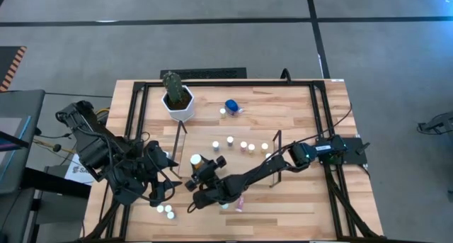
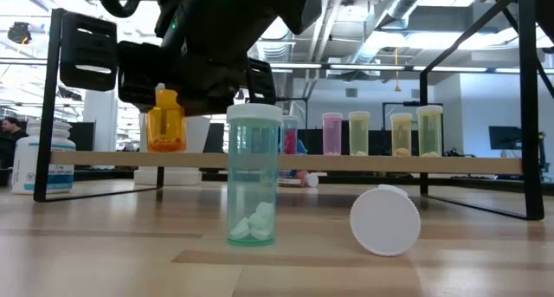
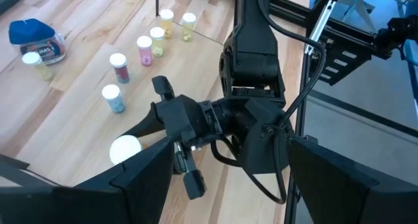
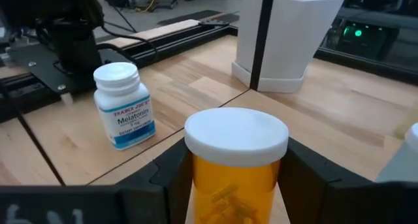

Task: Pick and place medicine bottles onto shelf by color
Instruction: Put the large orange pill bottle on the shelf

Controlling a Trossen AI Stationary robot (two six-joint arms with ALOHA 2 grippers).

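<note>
My right gripper is shut on an orange bottle with a white cap at the left end of the light-wood shelf. Several small bottles stand in a row on the shelf; they are pink and yellowish in the low view. My left gripper is open and empty near the table's left front. A white bottle with a blue label stands beside the shelf. A blue-capped bottle lies at the far side. My right gripper pinches the orange bottle's body just below the cap, one finger on each side. The fingers come roughly level from the table's right. The bottle is upright, its base about level with the shelf top; whether it rests there I cannot tell.
A white cactus pot stands at the far left beside the shelf's dark upright panel. On the near table, a teal bottle stands and a white-capped one lies on its side. Three small bottles stand by the near-left edge.
</note>
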